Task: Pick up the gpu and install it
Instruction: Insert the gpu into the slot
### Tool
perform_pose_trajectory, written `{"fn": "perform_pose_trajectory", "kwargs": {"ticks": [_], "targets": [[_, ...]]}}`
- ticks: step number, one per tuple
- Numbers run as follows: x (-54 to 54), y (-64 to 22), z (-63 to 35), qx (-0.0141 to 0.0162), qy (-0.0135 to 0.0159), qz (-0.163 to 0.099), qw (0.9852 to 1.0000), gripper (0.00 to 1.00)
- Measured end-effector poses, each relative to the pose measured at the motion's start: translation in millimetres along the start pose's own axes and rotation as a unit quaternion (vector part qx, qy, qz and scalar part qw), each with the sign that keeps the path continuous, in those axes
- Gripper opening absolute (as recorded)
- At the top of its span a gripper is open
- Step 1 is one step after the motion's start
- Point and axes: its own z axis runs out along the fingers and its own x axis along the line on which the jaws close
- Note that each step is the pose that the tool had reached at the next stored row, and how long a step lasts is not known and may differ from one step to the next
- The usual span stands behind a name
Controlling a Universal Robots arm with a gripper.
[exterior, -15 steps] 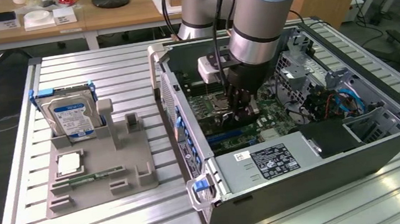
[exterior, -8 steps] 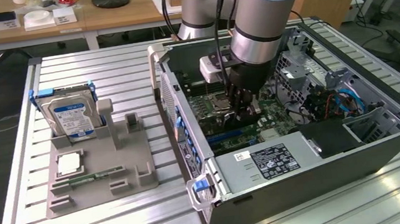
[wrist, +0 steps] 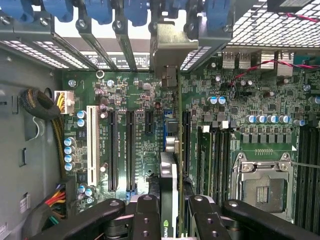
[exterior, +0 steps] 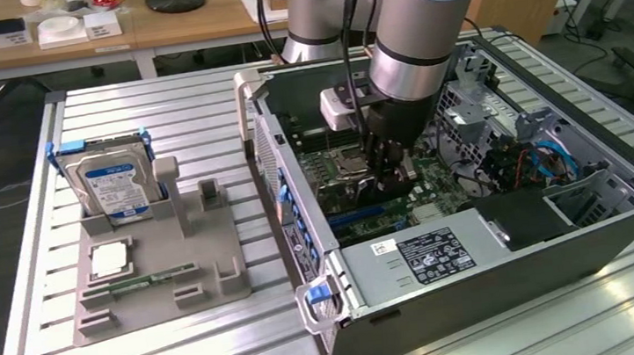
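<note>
Wrist view had the gpu (wrist: 168,177) standing edge-on, pinched between the two fingers (wrist: 147,215), with its bracket (wrist: 170,45) up at the rear slots. Exterior view put the fingers down inside the case (exterior: 484,301), right over the motherboard (wrist: 137,95).

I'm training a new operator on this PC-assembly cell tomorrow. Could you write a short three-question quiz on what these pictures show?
1. True or false: the hard drive stands in the grey holder, outside the computer case.
2. Short answer: inside the case, what board is the gripper over?
3. Pick one. Between its fingers the gripper has: A) the gpu; B) the hard drive; C) nothing.

Key: 1 true. 2 the motherboard. 3 A.
</note>
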Motion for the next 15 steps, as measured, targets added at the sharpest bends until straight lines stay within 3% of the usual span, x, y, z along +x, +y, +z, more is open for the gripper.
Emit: {"fn": "perform_pose_trajectory", "kwargs": {"ticks": [6, 9, 15], "targets": [[-0.2, -1.1, -1.7, -0.0001, 0.0013, 0.0, 1.0, 0.27], [-0.2, -1.5, -4.0, -0.0003, 0.0077, 0.0, 1.0, 0.27], [-0.3, -1.6, -5.3, -0.0002, 0.0082, 0.0, 1.0, 0.27]]}}
